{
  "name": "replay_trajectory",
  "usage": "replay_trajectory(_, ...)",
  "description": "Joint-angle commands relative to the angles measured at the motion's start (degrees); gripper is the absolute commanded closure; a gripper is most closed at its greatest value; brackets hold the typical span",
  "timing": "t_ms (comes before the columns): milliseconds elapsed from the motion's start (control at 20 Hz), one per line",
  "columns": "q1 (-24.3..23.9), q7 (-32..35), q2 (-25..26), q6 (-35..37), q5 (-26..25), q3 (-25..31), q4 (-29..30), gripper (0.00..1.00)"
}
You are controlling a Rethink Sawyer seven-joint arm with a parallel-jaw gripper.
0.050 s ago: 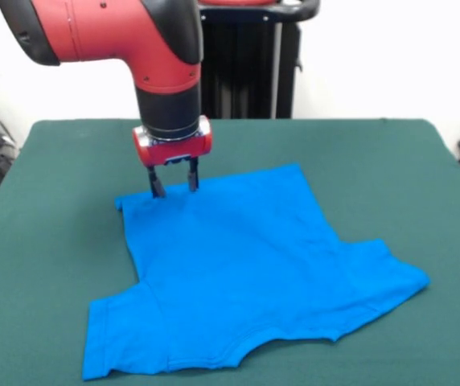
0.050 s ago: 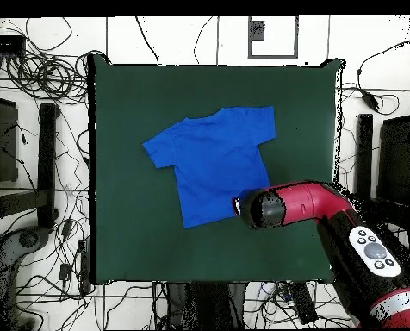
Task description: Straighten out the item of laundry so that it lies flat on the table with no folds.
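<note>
The item of laundry [image 1: 246, 273] is a bright blue T-shirt spread on the dark green table [image 1: 375, 161]. Its neck faces the near edge and both sleeves are out to the sides. Only faint ripples show in the fabric. My gripper [image 1: 174, 186] points straight down over the far hem, near its left corner. Its two fingers stand apart and open, with nothing between them; the tips are level with the hem's edge. From overhead, the shirt [image 2: 217, 159] lies near the centre of the table [image 2: 131, 112], and the arm's wrist covers most of the gripper [image 2: 239, 207] at the hem's corner.
The red arm [image 2: 312, 207] reaches in from the lower right in the overhead view. Green table surface surrounds the shirt on all sides. Cables [image 2: 36, 69] and dark stands [image 2: 46, 155] lie on the floor around the table.
</note>
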Motion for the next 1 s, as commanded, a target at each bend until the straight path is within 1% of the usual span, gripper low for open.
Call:
replay_trajectory(50,0.8,-5.2,2.0,-3.1,-4.3,-0.1,-0.8,0.0)
replay_trajectory(450,1.5,-2.4,4.1,-5.4,-7.3,-1.2,-0.9,0.0)
replay_trajectory(1000,0.3,-3.5,8.7,-7.6,-9.5,-1.3,-4.1,0.0)
